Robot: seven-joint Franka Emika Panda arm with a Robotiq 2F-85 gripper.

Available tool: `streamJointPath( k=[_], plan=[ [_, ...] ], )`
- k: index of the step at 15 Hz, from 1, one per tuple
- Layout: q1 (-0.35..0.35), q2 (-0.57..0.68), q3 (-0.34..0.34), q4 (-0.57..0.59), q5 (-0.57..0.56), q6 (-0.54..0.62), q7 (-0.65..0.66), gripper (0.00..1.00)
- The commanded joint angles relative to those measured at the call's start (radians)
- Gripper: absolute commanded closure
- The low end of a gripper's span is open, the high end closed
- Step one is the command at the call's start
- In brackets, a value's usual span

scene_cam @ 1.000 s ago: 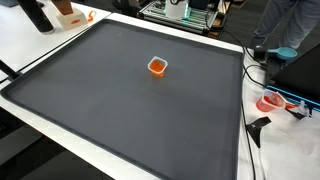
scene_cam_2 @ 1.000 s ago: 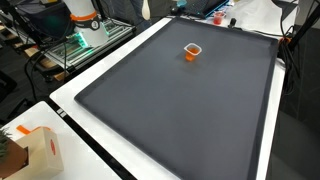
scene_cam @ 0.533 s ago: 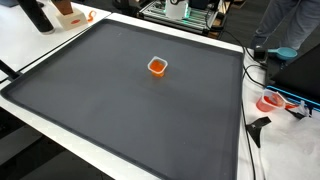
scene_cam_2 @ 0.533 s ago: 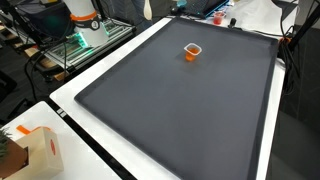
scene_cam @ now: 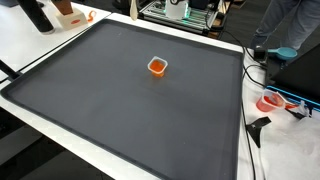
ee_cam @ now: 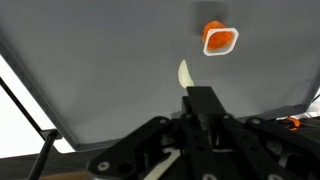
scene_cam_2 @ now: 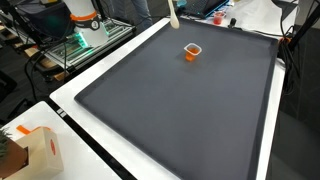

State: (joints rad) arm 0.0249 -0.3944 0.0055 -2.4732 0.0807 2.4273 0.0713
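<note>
Pincer (ee_cam: 193, 95) aloft over mat (ee_cam: 100, 60), pale stick (ee_cam: 184, 74) in grip; orange cup (ee_cam: 219, 39) ahead

My worktop (scene_cam_2: 66, 100) is white, and a dark grey mat (scene_cam: 130, 115) covers nearly all of it. One small orange cup (scene_cam: 157, 67) stands upright on the mat, toward 1 o'clock from the mat's middle in an exterior view. A cardboard box (scene_cam_2: 35, 150) sits off the mat at 7 o'clock.
</note>
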Motion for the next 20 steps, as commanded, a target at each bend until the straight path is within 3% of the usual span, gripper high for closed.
streamJointPath(
  k=[1,6,12,20],
  plan=[
    [0.059,0.112,-0.081,0.048,0.181,0.052,-0.141,0.97],
    [0.079,0.231,-0.127,0.111,0.425,0.027,-0.34,0.97],
    [0.043,0.337,-0.119,0.158,0.676,0.003,-0.581,0.97],
    [-0.036,0.451,-0.097,0.182,0.868,-0.072,-0.746,0.97]
  ],
)
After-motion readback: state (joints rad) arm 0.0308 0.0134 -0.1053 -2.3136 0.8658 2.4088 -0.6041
